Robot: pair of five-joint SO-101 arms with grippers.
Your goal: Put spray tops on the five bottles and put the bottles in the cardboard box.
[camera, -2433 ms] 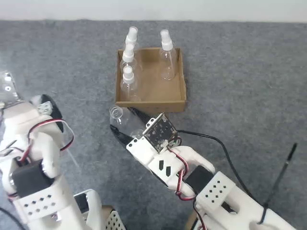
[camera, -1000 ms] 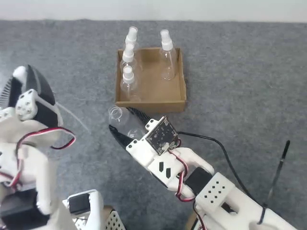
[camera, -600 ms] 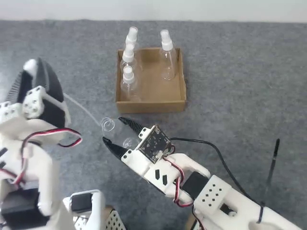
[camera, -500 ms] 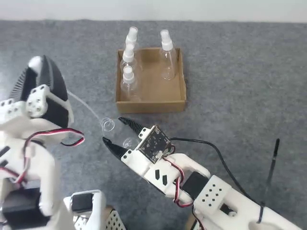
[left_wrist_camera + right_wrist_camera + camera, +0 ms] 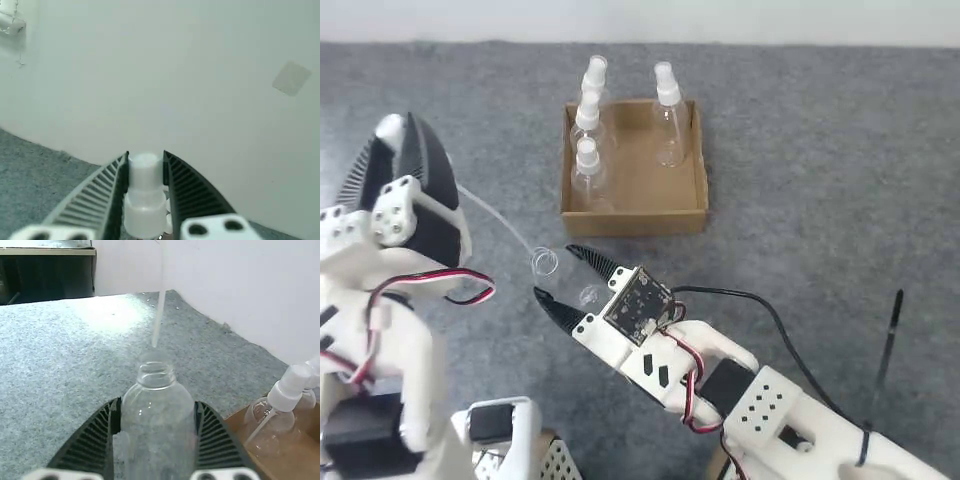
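Your right end effector point(image 5: 554, 272) holds the open bottle point(image 5: 582, 292), one finger on each side of its clear body. It is just off the cardboard box point(image 5: 698, 190), near the left corner on the side that faces the arms, and apart from the box wall. The bottle's neck is bare.

Your left end effector point(image 5: 392, 135) is well to the left of the box and raised above the grey bench point(image 5: 800, 150). It is clamped narrowly on the white spray top point(image 5: 145, 200). The top's thin dip tube point(image 5: 495, 220) slants from there towards the bottle. In the right wrist view its tip hangs just above the mouth, not inside it.

Four capped bottles stand in the box. Three point(image 5: 587, 160) line up along its left wall, and the fourth point(image 5: 667, 95) stands by the right wall at the far side.
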